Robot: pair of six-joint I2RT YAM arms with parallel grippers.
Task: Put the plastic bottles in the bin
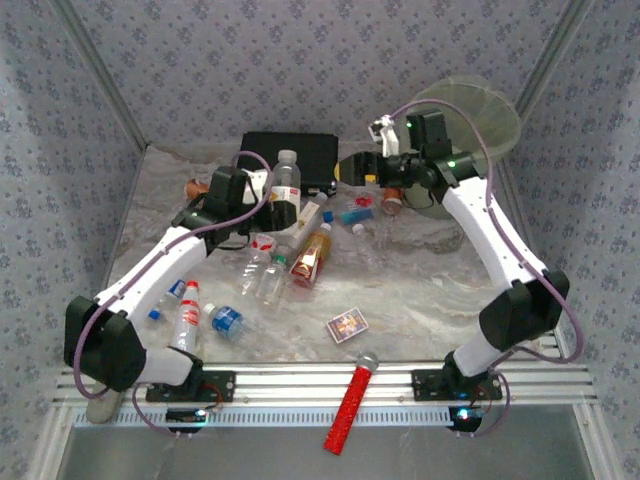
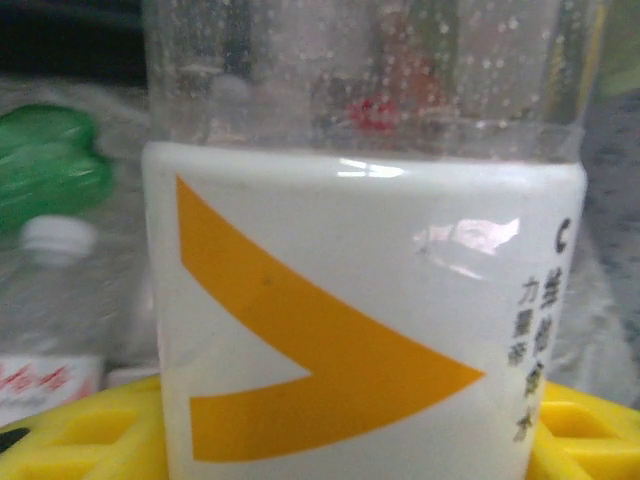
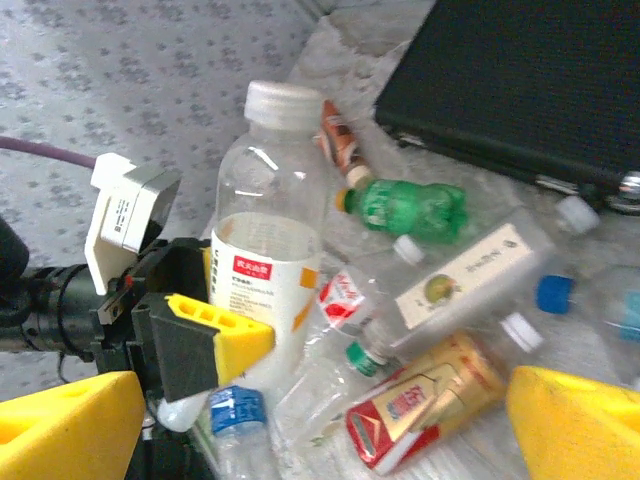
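**Grip notes: upright white-label bottle [image 1: 286, 178]**

Located upright at the far-left part of the desk [image 1: 440, 280], just in front of the black case [image 1: 300, 150], amid a scatter of lying bottles [image 1: 310, 255]. Bin [image 1: 495, 105] sited at the far-right corner, well apart.

Left pincer [image 1: 282, 208]: straddling the label band, near finger [image 3: 215, 335] against the label. Unable to tell firm pinch from mere contact. Right pincer [image 1: 358, 170]: spread wide, empty, beside the black case.

Handling, as judged:
- Probably near-empty, hence light.
- Thin clear wall, likely to dent under pressure.
- Smooth label film, likely slippery.
- Droplets inside the upper wall.

Take hold at the label band, mid-body, on the straight and widest section. Avoid the tapered shoulder and the white cap [image 3: 283, 103]. Apply only enough pressure to prevent slipping. Keep upright during any lift, to clear the neighbouring bottles and reach the bin without snagging
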